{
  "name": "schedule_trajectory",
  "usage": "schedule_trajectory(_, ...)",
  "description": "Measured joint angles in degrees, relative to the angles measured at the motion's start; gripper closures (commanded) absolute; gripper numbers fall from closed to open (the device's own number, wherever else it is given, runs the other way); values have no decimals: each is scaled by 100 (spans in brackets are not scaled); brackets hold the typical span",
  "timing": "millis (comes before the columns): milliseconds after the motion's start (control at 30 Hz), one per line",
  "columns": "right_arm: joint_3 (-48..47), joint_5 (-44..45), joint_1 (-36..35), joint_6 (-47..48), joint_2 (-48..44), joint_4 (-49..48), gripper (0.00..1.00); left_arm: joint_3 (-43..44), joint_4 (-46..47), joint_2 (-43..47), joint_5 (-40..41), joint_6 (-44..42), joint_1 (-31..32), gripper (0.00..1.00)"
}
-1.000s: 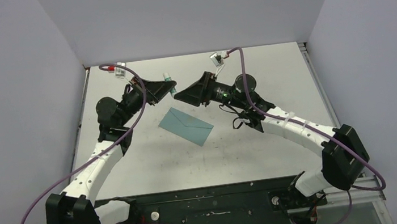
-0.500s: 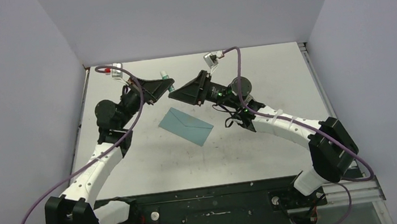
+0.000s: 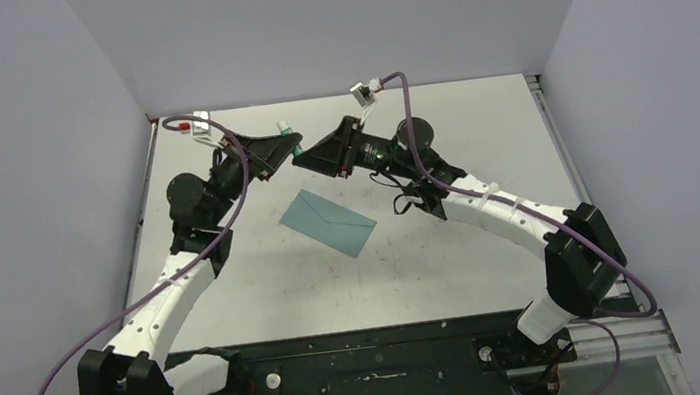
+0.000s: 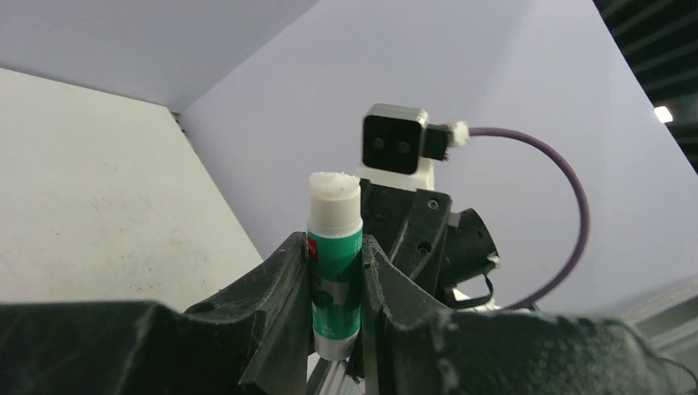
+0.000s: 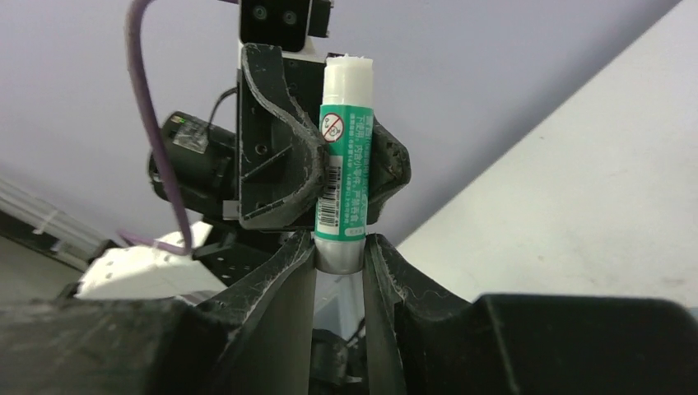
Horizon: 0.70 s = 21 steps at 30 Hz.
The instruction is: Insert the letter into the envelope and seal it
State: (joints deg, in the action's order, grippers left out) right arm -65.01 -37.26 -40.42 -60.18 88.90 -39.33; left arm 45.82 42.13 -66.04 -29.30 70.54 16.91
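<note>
While the teal envelope (image 3: 329,222) is lying flat on the table (image 3: 510,138), both grippers are holding one glue stick (image 5: 346,148) up in the air.
The left gripper (image 4: 335,247) is pinching the stick's green-labelled body, fingers pressing on both sides, with the white tip poking up clear of them. The right gripper (image 5: 340,247) is facing it nose to nose and clamping the stick's pale lower end, just under the left fingers. The envelope is sitting mid-table at a slant with its V-shaped flap lines facing up, nearer the arm bases than the two grippers and apart from them, nothing touching it. The stick is standing roughly upright in both wrist views.
</note>
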Motion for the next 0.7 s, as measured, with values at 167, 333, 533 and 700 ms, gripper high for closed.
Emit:
schedule_trajectory(167,-839,382,-22,1849,0,1947,95,260,-992,4,487,-212,-7,100)
schedule_trajectory(333,-1333,1311,-275,3805,24,3187,95,570,-2144,2,905,-284,22,100)
schedule_trajectory(533,-1635,2653,-769,5438,306,3762,95,798,-3211,-90,1438,-260,39,100)
schedule_trajectory(700,-1788,3641,-1139,6181,505,3974,77,927,-3740,-166,1700,-264,52,100)
